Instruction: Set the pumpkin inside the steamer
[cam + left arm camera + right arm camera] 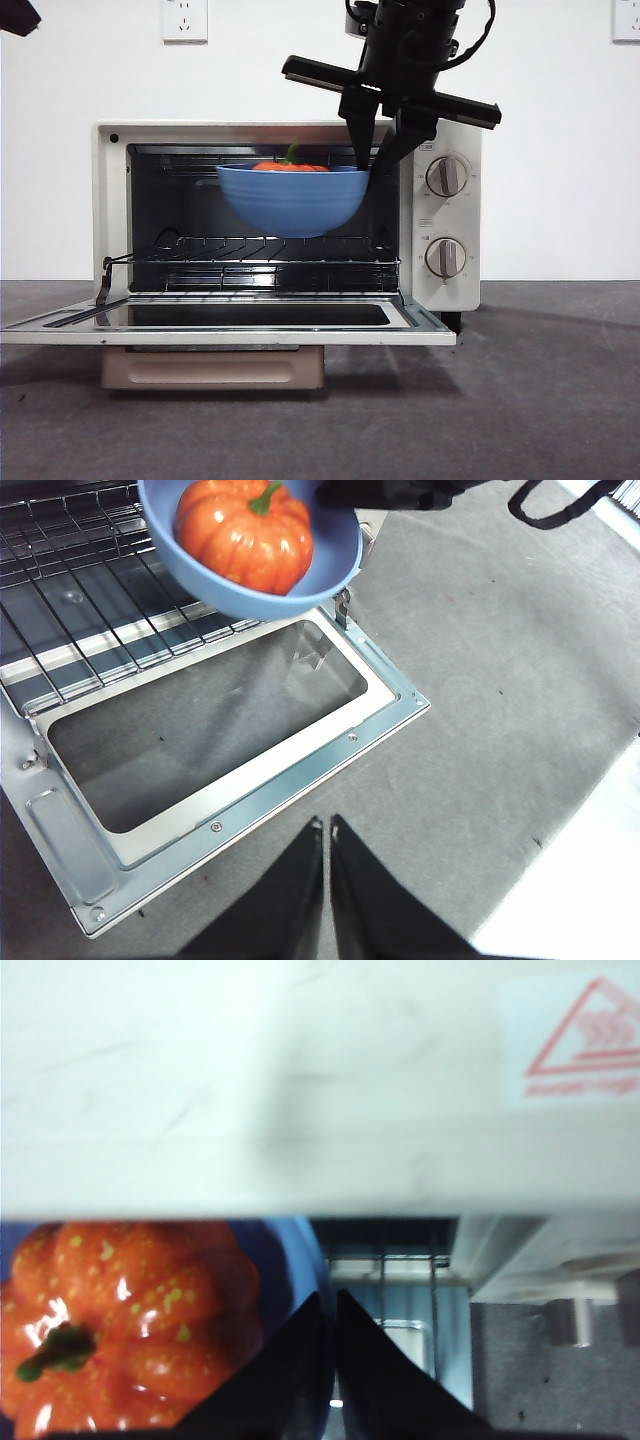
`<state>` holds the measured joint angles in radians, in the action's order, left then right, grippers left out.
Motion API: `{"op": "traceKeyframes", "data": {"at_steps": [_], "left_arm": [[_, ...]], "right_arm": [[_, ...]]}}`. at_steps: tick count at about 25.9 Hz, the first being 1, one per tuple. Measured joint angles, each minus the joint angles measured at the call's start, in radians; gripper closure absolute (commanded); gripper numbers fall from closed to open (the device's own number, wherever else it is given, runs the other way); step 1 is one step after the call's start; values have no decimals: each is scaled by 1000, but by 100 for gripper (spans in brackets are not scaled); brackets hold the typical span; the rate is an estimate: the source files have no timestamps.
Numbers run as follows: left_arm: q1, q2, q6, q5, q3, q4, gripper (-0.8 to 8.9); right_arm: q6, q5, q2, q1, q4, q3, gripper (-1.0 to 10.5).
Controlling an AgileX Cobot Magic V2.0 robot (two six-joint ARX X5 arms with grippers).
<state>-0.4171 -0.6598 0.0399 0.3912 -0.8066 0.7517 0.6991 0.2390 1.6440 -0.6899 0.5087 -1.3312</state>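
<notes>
The orange pumpkin (288,166) (245,535) (120,1330) lies in a blue bowl (292,200) (235,600) (300,1260). My right gripper (375,160) (330,1305) comes down from above and is shut on the bowl's right rim. It holds the bowl in the air in the mouth of the cream steamer (450,215) (300,1080), above the wire rack (260,250). The steamer door (230,325) (300,770) lies folded down flat. My left gripper (326,825) is shut on nothing and hangs high over the grey table in front of the door.
The door sticks out toward the table's front. Two round knobs (446,176) sit on the steamer's right panel. A black arm tip (15,15) shows at the top left corner. A wall socket (184,20) is behind.
</notes>
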Motion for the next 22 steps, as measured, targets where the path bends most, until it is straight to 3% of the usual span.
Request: {"op": "traceKeyframes", "data": {"at_steps": [19, 22], "left_arm": [[0, 0, 0, 0, 0, 0, 798], [0, 0, 0, 0, 0, 0, 798]], "right_arm": [[13, 23, 54, 26, -22, 0, 935], [13, 24, 54, 22, -27, -1, 883]]}}
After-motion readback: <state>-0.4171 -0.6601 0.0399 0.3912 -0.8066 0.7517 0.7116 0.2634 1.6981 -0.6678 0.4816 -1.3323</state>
